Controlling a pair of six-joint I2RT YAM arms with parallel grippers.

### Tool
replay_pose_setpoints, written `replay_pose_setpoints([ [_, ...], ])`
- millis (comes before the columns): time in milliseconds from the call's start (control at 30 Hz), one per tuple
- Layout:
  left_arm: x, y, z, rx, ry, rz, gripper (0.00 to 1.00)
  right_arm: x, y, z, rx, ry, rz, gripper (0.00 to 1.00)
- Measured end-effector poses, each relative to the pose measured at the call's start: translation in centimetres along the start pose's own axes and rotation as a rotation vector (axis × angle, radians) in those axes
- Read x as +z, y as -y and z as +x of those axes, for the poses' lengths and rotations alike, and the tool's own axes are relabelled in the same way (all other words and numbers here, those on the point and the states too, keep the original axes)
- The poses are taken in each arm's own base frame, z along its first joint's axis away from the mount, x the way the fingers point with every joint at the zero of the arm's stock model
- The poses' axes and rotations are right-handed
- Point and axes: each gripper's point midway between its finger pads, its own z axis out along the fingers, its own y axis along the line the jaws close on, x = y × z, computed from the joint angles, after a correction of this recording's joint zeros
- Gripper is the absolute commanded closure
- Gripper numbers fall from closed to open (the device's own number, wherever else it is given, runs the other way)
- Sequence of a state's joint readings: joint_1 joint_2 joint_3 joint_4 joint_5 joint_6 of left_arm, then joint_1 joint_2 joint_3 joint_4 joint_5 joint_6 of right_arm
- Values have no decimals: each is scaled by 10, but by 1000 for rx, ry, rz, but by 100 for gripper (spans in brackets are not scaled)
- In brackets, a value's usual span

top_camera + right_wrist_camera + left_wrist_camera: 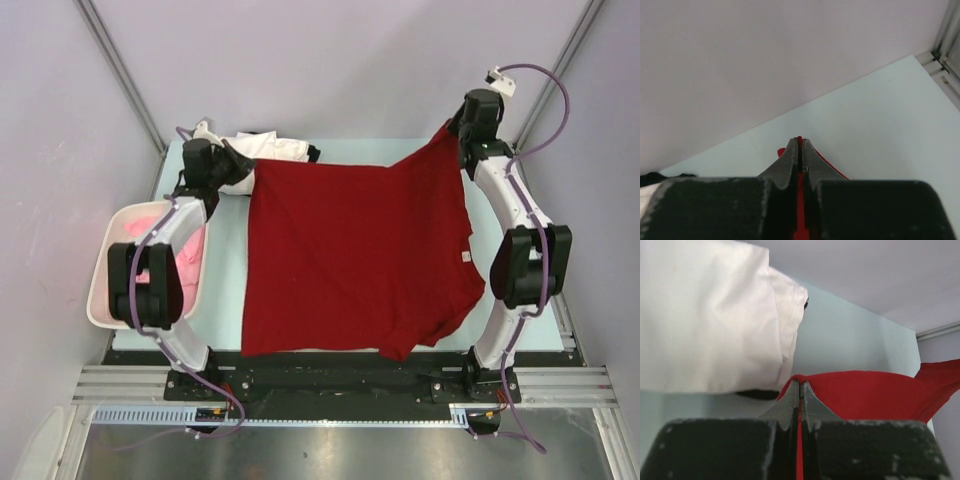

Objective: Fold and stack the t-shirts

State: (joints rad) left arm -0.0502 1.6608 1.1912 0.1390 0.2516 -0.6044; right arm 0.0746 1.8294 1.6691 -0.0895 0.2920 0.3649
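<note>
Setting: robotics lab, enclosed test cell. Evidence:
- Plain pale lilac wall panels (330, 60) on three sides, framed by bare aluminium struts (120, 70) running to the far corners of the desk (225, 285).
- Two robot arms, left arm (150, 280) and right arm (525, 260), bolted to a black base plate (340, 375) along the desk's near edge.
- Purple cables (555, 90) run exposed along the arms.
- Slotted cable duct (150, 413) and brushed metal sheet (340, 455) lie in front of the base plate.
- No domestic furnishing.

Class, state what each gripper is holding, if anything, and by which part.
Both hold the dark red t-shirt: the left gripper pinches its far left corner, the right gripper its far right corner.
</note>
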Motion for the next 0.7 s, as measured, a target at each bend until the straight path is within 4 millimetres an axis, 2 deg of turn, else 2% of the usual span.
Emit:
replay_pose_setpoints([
  [167,34,-6,-20,-1,12,12,100,31,-16,-8,8,26,-29,100],
  [400,68,-13,-42,-2,25,16,100,72,-27,1,3,27,-43,100],
  [433,71,-13,-44,-2,25,18,94,78,-28,4,2,23,-45,100],
  [467,75,-13,-46,-1,26,19,76,83,-29,8,1,18,-47,91],
  [500,79,-13,-48,-1,24,19,50,87,-30,11,2,14,-49,78],
  [533,83,-14,-50,-5,27,19,1,93,-32,13,5,8,-53,57],
  [567,86,-15,-51,6,30,16,0,98,-34,15,9,7,-59,9],
  [600,88,-18,-53,3,34,2,0,104,-37,13,20,14,-68,1],
  [700,90,-33,-64,-14,66,-63,0,110,-39,11,34,27,-71,0],
])
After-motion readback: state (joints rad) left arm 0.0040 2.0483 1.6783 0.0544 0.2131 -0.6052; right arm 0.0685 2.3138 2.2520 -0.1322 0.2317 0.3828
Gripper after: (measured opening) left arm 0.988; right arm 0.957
